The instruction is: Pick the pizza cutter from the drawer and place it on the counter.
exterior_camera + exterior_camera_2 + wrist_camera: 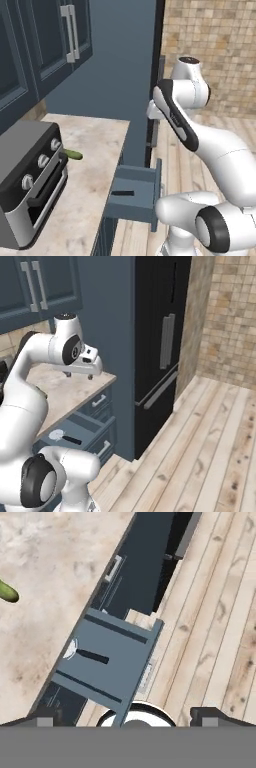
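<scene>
Beige worktop [95, 165] has a toaster oven [30, 180] and a green veggie [73, 154] on it. Pizza cutter [87, 655] lies in the open drawer [125, 672], well below my fingers [125, 719], which are spread wide and empty.

Toaster oven [30, 185]: left side cut off by frame edge. Green vegetable [7, 592]: cropped at left border; partly hidden behind the oven in the left base view. Pizza cutter [87, 654]: wheel partly under the counter [45, 577] edge.
</scene>
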### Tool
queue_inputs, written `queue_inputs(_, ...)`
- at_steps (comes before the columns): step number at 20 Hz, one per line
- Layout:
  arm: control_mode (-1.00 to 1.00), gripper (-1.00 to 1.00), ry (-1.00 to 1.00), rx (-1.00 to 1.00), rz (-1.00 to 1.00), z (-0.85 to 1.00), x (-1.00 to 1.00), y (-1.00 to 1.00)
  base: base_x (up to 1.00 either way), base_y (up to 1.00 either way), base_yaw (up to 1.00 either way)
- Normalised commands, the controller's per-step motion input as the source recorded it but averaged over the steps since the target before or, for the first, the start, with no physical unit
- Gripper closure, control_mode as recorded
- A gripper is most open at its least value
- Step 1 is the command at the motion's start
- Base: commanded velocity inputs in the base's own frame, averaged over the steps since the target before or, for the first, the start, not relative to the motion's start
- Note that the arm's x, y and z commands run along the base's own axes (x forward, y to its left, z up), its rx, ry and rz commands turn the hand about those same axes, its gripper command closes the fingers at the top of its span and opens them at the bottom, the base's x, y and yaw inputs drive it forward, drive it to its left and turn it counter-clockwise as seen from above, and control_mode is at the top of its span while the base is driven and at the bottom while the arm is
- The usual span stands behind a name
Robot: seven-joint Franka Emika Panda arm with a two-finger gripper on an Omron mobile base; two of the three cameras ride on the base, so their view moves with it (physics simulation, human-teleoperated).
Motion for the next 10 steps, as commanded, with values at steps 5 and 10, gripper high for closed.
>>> queue_inputs(5,-1.0,-1.0,0.1,0.0,-0.45,-0.18,0.0,0.0,0.0,0.0,0.0)
queue_inputs(10,-1.0,-1.0,0.12,0.01,-0.3,-0.57,0.03,-0.06,0.0,0.0,0.0)
